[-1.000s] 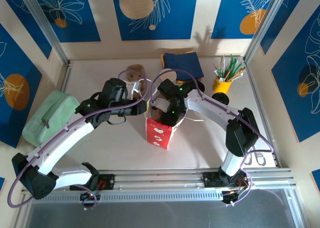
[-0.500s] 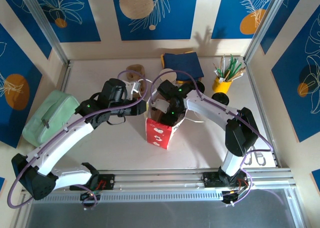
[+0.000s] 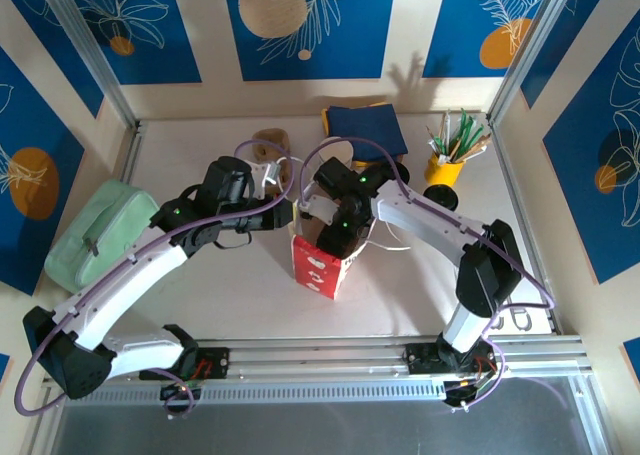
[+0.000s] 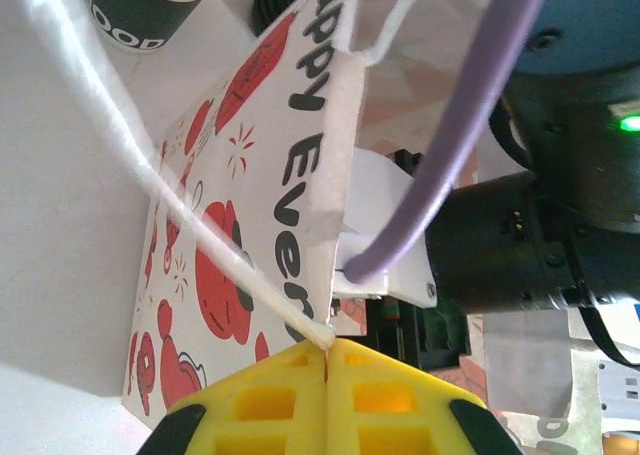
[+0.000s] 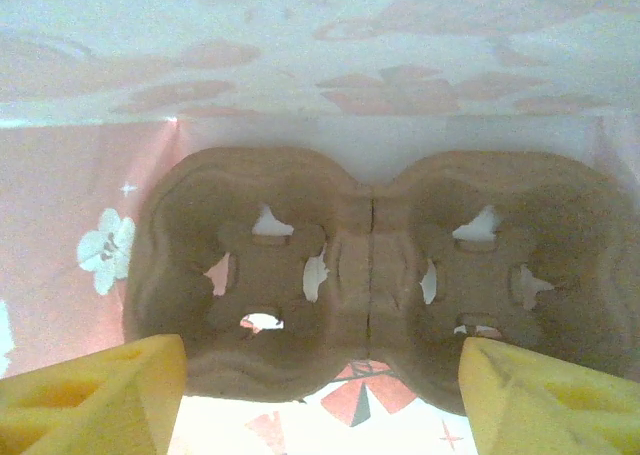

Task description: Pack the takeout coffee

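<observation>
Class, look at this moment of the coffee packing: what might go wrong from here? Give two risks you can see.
1. The left end effector pinches only the thin handle cord of the paper bag; the cord may slip or tear, letting the mouth sag.
2. The right end effector stands open deep inside the bag above the cup carrier; pulling out, a finger may snag the wall and tip the bag.

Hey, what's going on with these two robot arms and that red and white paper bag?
The left gripper is shut on the white string handle of the paper bag, holding it. The right gripper reaches inside the bag, open, over a brown cardboard cup carrier lying on the bottom. The carrier holds no cup.
</observation>
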You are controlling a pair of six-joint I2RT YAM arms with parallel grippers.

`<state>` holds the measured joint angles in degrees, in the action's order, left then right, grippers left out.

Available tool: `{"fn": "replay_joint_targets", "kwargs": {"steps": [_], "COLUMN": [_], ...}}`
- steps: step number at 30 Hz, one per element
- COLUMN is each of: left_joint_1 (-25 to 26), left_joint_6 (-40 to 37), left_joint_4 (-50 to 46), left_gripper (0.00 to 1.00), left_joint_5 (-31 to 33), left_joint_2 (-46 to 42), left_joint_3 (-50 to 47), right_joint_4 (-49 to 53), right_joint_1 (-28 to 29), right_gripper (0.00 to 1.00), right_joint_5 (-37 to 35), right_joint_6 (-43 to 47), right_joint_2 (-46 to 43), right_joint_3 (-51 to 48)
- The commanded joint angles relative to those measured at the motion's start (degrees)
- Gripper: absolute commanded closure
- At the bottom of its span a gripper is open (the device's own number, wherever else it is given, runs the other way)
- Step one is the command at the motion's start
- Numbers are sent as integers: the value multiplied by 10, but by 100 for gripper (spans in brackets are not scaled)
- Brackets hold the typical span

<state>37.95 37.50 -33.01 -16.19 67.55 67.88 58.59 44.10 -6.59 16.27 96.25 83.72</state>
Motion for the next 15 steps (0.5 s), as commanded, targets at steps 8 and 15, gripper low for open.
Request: {"fn": "replay_joint_targets", "kwargs": {"steps": [8,15], "left_joint_1": [-4,-4], "left_joint_6": [15,17], "left_joint_4": [1,-9], "left_gripper": [100,99], "left_joint_5": [-3,8], "left_joint_2": [-5,-7], "left_joint_3": [-7,-7], "right_joint_4": [-9,-1], "right_joint_1": [18,16], "right_gripper": [28,28], "right_joint_5": [34,27], "right_joint_6": [-48,-84], "right_joint_2": [-54,-77], "right_joint_3": [40,75]}}
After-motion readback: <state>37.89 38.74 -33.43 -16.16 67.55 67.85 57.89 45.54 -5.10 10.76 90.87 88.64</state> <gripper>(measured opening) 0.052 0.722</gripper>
